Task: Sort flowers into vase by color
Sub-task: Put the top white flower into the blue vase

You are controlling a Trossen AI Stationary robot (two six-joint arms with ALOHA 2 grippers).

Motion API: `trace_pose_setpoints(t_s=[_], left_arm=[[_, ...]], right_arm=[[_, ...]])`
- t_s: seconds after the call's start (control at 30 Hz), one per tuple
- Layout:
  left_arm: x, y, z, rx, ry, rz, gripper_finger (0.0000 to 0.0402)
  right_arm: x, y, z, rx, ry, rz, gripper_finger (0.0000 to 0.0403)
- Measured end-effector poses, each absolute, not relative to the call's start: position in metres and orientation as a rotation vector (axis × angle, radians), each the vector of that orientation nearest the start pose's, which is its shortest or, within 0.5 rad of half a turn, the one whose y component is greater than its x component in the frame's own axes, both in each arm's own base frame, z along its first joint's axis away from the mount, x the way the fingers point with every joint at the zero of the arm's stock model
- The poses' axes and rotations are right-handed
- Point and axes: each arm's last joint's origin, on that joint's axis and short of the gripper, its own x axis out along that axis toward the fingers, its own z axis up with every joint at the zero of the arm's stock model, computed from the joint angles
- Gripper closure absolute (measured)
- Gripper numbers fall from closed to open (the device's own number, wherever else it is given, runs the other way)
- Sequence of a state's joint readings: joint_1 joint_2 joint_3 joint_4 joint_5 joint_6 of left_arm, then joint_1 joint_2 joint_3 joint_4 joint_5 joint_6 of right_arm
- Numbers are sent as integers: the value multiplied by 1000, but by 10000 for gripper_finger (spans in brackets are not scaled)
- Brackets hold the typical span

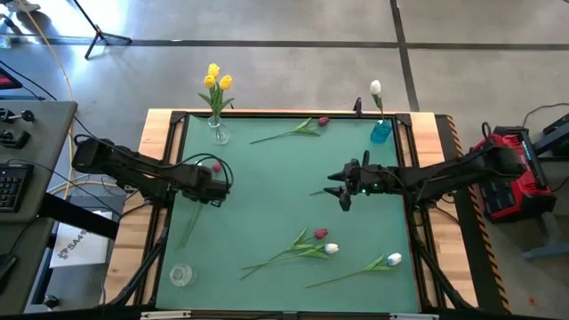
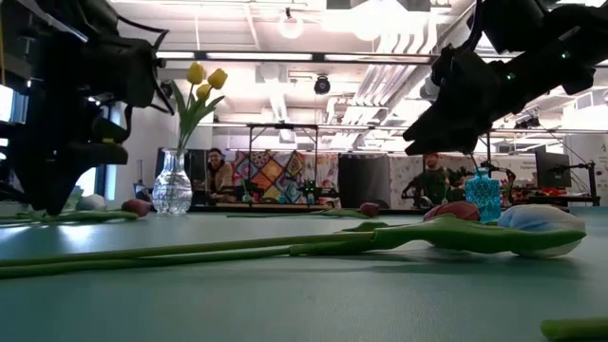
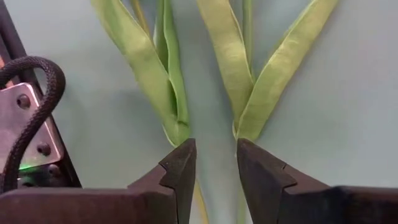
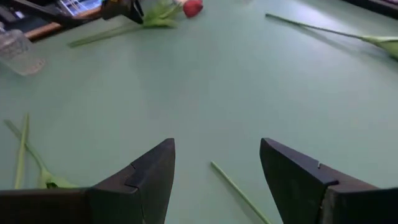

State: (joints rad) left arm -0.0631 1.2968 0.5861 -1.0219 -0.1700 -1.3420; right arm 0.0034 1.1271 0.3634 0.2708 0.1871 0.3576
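The left gripper [image 1: 216, 188] sits low over the green mat at the table's nine o'clock, right on a dark red tulip [image 1: 216, 166] whose stem trails away toward seven o'clock. In the left wrist view its fingers [image 3: 180, 171] stand a narrow gap apart, with green leaves [image 3: 155, 74] fanning out just beyond the tips; whether the thin stem is truly pinched between them, I cannot tell. That is the worry: a stem this slim can slide out of a half-closed grip, or the jaws catch only a leaf and the flower twists as it lifts.

Over at three o'clock the right gripper [image 1: 345, 196] hovers with jaws spread wide, a bare stem end [image 4: 239, 193] lying on the mat between its fingers. Close too high and it grabs nothing.

Yellow tulips [image 1: 216, 80] already stand in the clear vase [image 1: 218, 133] at eleven o'clock, a white one [image 1: 375, 88] in the blue vase [image 1: 381, 131] at one o'clock. A small empty glass [image 1: 181, 275] waits at seven o'clock, light enough to tip if a long stem swings into it. More flowers [image 1: 320, 244] lie crossed near six o'clock, easy to drag together.
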Motion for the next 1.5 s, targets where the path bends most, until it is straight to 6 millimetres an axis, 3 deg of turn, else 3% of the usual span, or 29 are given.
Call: trace_pose_setpoints(t_s=[0.4, 0.6, 0.9, 1.13, 1.23, 1.43, 1.5], left_arm=[[168, 5, 164, -754, 1361, 1123, 279], [162, 11, 152, -750, 1492, 1124, 279], [164, 26, 132, -756, 1702, 1093, 279], [165, 37, 121, -796, 1768, 1079, 282], [166, 39, 120, -806, 1755, 1069, 299], [169, 41, 120, -808, 1734, 1040, 382], [169, 41, 120, -799, 1739, 1033, 393]], right_arm=[[215, -11, 172, 264, 401, -300, 179], [215, -40, 179, 232, 312, -380, 179], [206, -89, 193, 406, 180, -342, 179], [210, -103, 213, 524, 150, -262, 179], [214, -104, 220, 544, 182, -250, 179], [220, -107, 238, 576, 254, -257, 179], [222, -109, 246, 591, 255, -260, 179]])
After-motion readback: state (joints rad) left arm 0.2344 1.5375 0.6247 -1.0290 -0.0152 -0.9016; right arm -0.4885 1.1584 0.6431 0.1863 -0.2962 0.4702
